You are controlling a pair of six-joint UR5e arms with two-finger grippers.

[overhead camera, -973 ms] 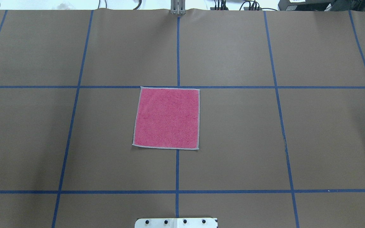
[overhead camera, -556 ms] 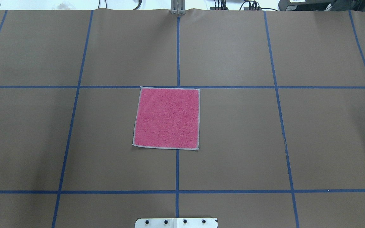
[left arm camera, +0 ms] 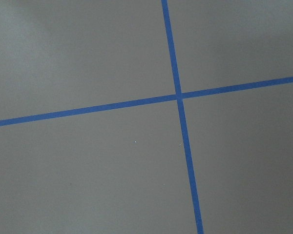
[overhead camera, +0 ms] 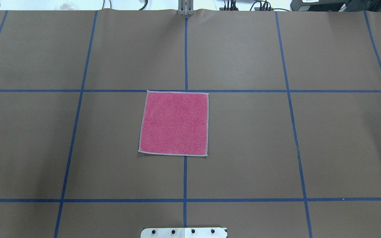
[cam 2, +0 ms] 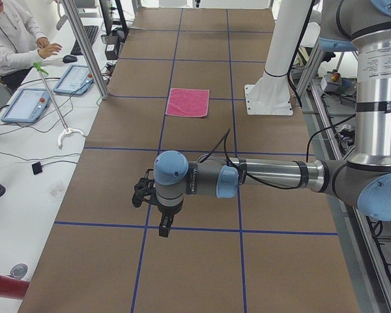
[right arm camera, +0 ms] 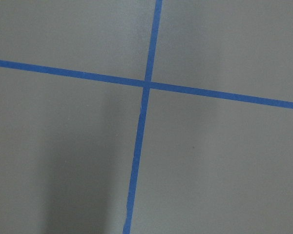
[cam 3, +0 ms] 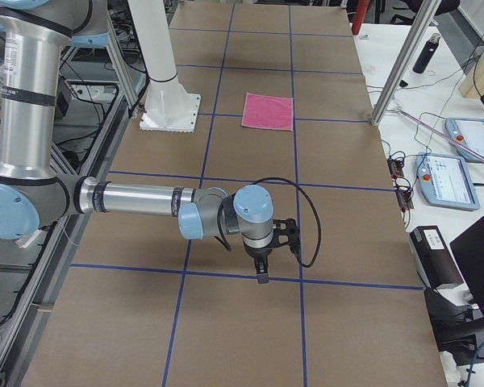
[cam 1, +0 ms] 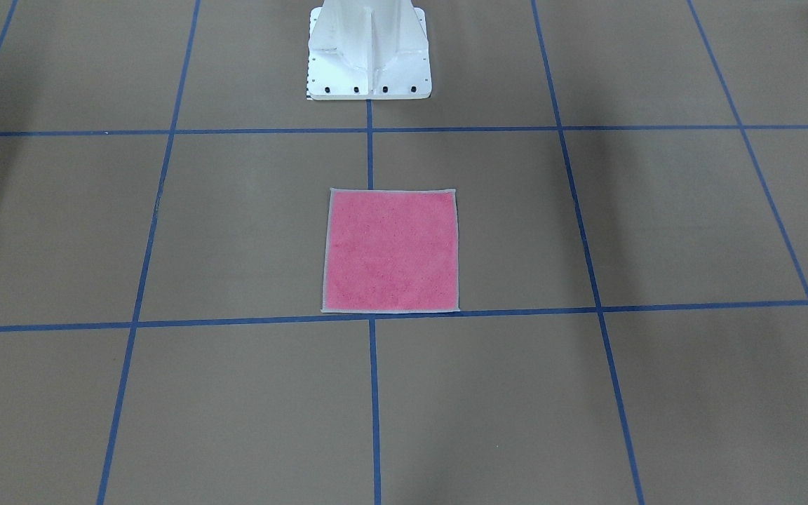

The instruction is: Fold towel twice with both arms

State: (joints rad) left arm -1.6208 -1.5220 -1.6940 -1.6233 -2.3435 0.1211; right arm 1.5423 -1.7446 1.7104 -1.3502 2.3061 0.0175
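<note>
The towel (overhead camera: pixel 174 123) lies flat and unfolded, pink face up, with a pale grey border, at the middle of the brown table; it also shows in the front view (cam 1: pixel 390 250) and both side views (cam 2: pixel 188 102) (cam 3: pixel 268 111). My left gripper (cam 2: pixel 164 225) hangs over the table far from the towel, toward the table's left end. My right gripper (cam 3: pixel 262 270) hangs likewise toward the right end. I cannot tell whether either is open or shut. Both wrist views show only bare table and blue tape.
The white pedestal (cam 1: pixel 369 49) stands behind the towel on the robot's side. Blue tape lines (overhead camera: pixel 185 49) grid the table. An operator (cam 2: pixel 13 39) sits at a side bench with tablets (cam 2: pixel 27 104).
</note>
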